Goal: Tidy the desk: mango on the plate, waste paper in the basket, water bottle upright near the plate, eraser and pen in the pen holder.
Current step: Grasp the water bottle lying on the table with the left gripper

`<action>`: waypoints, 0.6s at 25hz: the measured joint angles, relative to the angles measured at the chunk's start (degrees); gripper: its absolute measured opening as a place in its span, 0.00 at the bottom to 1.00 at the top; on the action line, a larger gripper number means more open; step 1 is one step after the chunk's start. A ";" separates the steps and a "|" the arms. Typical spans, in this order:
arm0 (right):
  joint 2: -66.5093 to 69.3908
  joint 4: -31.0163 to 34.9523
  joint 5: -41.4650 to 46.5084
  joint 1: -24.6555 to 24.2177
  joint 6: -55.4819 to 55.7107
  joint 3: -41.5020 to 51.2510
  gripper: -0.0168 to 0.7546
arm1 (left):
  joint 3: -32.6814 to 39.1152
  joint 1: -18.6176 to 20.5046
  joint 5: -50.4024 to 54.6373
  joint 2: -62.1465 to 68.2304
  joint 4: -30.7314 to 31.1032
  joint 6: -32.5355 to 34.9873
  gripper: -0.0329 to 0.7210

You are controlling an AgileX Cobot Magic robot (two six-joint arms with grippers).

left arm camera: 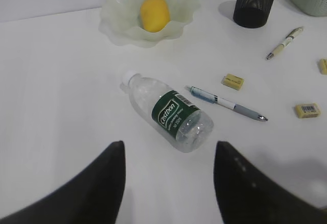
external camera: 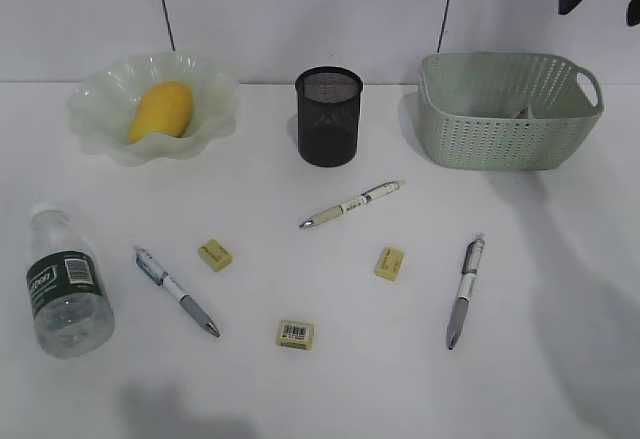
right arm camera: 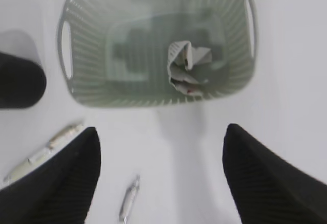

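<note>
White desk (external camera: pixel 330 389): three pens, three erasers, one water bottle (external camera: pixel 64 294) lying; both grippers apart, empty.

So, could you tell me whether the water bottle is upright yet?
No, the water bottle lies on its side on the desk.

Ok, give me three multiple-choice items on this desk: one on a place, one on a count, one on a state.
1. Where is the mango?
A. In the basket
B. On the green plate
C. Beside the pen holder

2. How many erasers lie on the desk?
A. One
B. Three
C. Five

3. How is the water bottle?
A. Lying on its side
B. Standing upright
C. Inside the basket

Key: 1 B, the mango sits in the ruffled dish. 2 B, there are three yellow erasers. 3 A, the left wrist view shows it flat on the desk, its cap toward the plate.
</note>
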 joint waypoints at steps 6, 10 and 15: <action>-5.15 -0.24 6.81 0.00 -4.34 0.00 0.78 | 0.00 0.00 0.00 0.00 0.00 0.00 0.60; -9.21 -0.24 9.12 0.00 -6.04 1.12 0.78 | 0.00 0.00 0.00 0.00 0.00 0.00 0.60; -16.20 -0.24 9.24 0.00 -7.36 5.96 0.78 | 0.00 0.00 0.00 0.00 0.00 0.00 0.60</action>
